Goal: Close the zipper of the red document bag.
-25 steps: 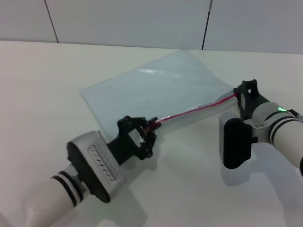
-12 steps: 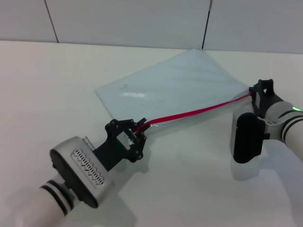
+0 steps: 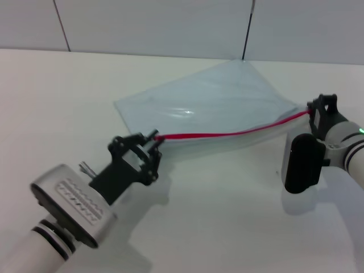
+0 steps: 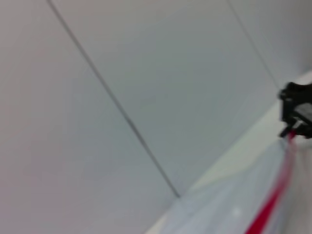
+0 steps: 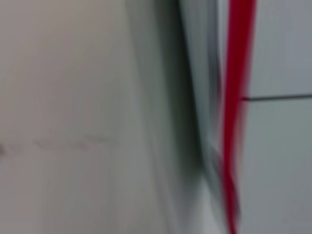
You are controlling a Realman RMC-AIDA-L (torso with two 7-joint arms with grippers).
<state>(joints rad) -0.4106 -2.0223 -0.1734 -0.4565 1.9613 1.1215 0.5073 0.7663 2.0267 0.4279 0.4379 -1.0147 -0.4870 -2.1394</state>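
The red document bag [image 3: 210,99] is a pale blue-grey translucent pouch lying across the middle of the white table. Its zipper [image 3: 227,134] runs as a thin red strip along the bag's near long edge. My left gripper [image 3: 152,138] is shut on the zipper's left end; the slider itself is hidden in the fingers. At the strip's right end, my right gripper [image 3: 314,112] is shut on the bag's corner. In the left wrist view the zipper [image 4: 273,200] leads away to the right gripper [image 4: 295,122]. The right wrist view shows the zipper [image 5: 236,97] close up.
The white table [image 3: 68,102] stretches left and toward me around the bag. A pale panelled wall [image 3: 153,25] with dark seams stands close behind the bag's far corner.
My left gripper has slid left and slightly up along the red strip, whose visible length has grown. The right gripper has shifted right, and the bag has turned with it.
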